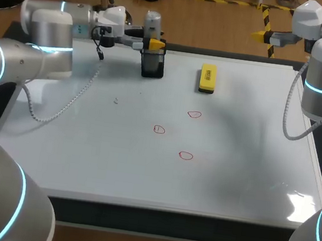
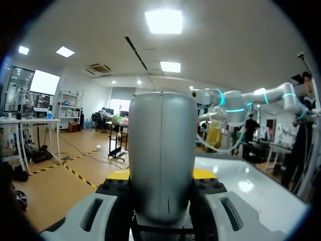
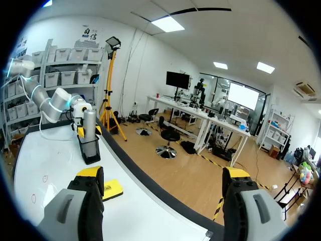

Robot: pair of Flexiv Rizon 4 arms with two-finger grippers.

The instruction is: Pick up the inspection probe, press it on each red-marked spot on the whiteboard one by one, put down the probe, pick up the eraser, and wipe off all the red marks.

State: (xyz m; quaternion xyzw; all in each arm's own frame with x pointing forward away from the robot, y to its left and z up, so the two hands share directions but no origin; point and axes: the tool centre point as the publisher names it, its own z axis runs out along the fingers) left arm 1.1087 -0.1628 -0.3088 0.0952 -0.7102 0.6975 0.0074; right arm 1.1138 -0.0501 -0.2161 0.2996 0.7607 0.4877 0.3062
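Three marks (image 1: 158, 130), one eraser (image 1: 207, 78), one probe (image 1: 153, 23)

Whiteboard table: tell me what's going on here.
The left gripper is at the grey probe, which stands upright in its black holder near the whiteboard's far edge. Whether the gripper has clamped the probe is unclear. The right gripper is open off the far right corner, holding nothing. Three red marks are on the middle of the board, not yet wiped, and the yellow eraser lies untouched beyond them.
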